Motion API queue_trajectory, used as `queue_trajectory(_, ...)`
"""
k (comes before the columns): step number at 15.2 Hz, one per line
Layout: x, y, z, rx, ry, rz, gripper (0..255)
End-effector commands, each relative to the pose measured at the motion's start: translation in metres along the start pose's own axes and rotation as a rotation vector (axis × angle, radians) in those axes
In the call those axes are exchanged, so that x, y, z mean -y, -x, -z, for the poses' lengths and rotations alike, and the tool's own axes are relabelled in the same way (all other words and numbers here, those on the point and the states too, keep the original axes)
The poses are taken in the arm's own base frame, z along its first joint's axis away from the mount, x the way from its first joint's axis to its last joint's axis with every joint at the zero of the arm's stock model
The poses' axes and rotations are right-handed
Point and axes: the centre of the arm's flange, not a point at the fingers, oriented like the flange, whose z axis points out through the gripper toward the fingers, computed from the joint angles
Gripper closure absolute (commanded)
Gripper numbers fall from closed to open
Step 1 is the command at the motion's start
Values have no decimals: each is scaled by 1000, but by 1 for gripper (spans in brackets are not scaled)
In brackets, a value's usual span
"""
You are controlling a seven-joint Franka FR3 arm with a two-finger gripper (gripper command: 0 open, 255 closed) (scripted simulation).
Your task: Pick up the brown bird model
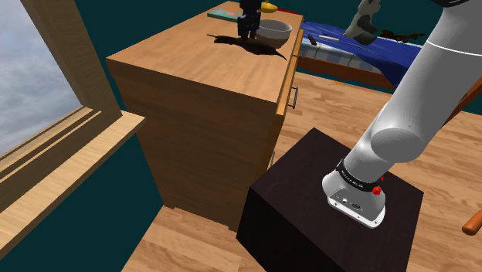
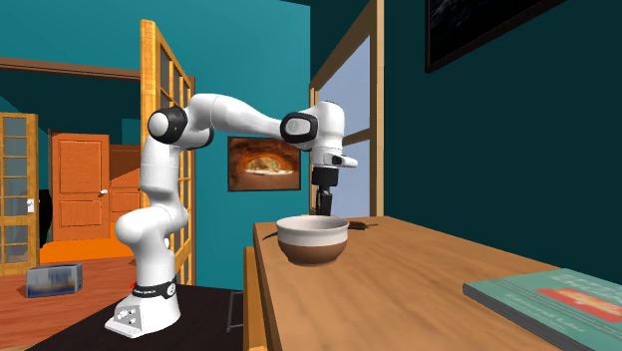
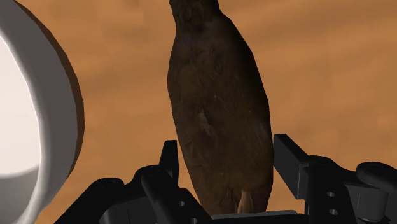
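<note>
The brown bird model [image 3: 216, 108] lies on the wooden dresser top [image 1: 185, 54], right beside a white bowl [image 3: 25, 108]. My gripper [image 3: 226, 159] has come down over it and its two black fingers stand open at the bird's sides, so it is not shut on the bird. In the shoulder view the gripper [image 1: 248, 27] stands at the far end of the dresser, next to the bowl [image 1: 274, 31]. In the second exterior view the gripper [image 2: 324, 207] reaches down behind the bowl [image 2: 312, 239], and a dark tip of the bird [image 2: 361, 226] shows on the wood.
A flat book [image 2: 558, 299] lies near one end of the dresser top. A yellow object [image 1: 268, 6] sits beyond the bowl. A bed with a blue cover [image 1: 363, 50] stands past the dresser. The window ledge [image 1: 69, 154] runs along the shoulder view's left.
</note>
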Motion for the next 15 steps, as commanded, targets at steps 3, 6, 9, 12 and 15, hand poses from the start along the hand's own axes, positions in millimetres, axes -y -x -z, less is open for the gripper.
queue_trajectory(3, 0, 2, 20, 0, 0, 0, 255)
queue_trajectory(6, 0, 3, 36, 0, 0, 0, 255)
queue_trajectory(9, -1, 5, 51, 0, 0, 0, 255)
queue_trajectory(12, -1, 6, 67, 0, 0, 0, 255)
queue_trajectory(15, -1, 6, 73, 0, 0, 0, 255)
